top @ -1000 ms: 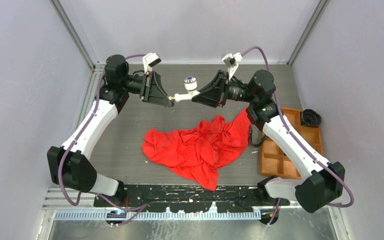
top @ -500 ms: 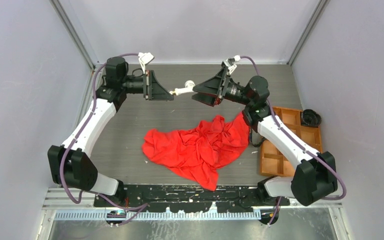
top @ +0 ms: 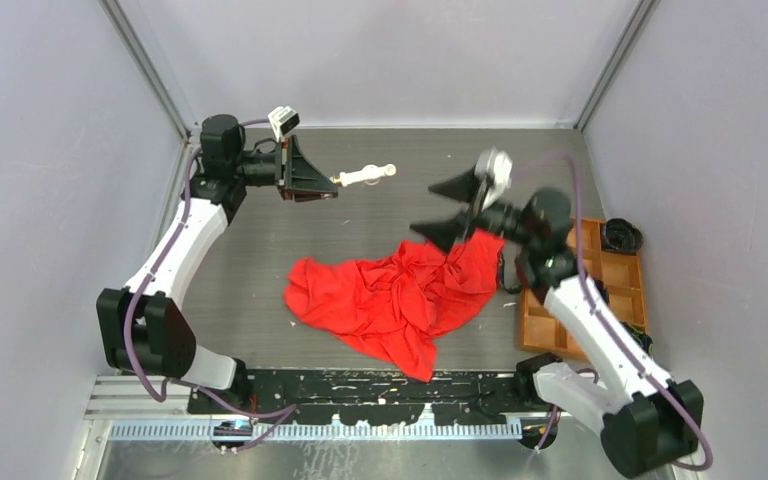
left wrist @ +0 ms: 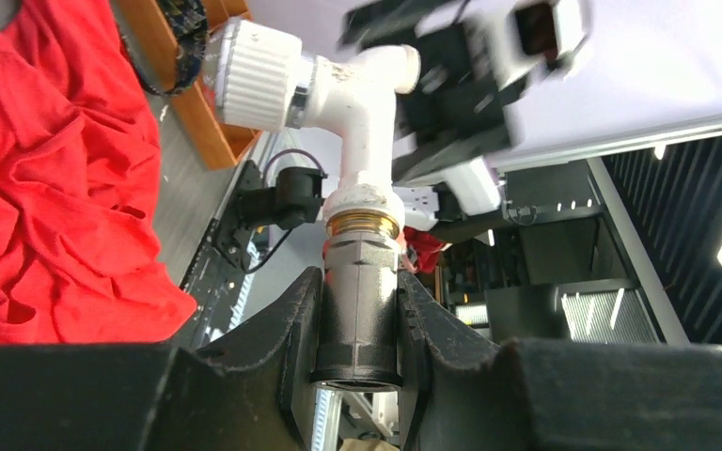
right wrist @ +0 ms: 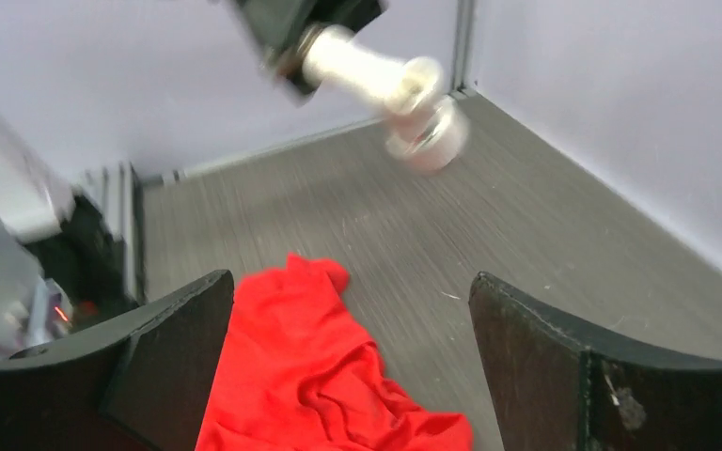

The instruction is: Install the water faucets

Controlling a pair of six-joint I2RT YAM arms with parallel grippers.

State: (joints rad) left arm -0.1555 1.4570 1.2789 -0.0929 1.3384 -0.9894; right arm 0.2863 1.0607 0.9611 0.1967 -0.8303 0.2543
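The water faucet point(top: 365, 176) is a small white tap held level above the table's far side, knob end pointing right. My left gripper point(top: 322, 186) is shut on the dark grey fitting point(left wrist: 359, 310) screwed onto the tap's brassy thread point(left wrist: 364, 224). In the left wrist view the white body point(left wrist: 367, 122) and ribbed knob point(left wrist: 254, 75) stick out beyond my left gripper point(left wrist: 358, 282). My right gripper point(top: 428, 208) stands open, apart from the tap and to its right. In the right wrist view the blurred faucet point(right wrist: 385, 80) lies well ahead of the empty right gripper point(right wrist: 350, 282).
A crumpled red cloth point(top: 390, 290) lies mid-table, just under the right gripper. An orange compartment tray point(top: 570, 300) sits at the right edge with a black coil point(top: 620, 236) at its back right corner. Grey walls close in on three sides.
The right gripper let go of the faucet, opened wide and drew back to the right and lower. The left gripper kept the faucet and shifted slightly left.
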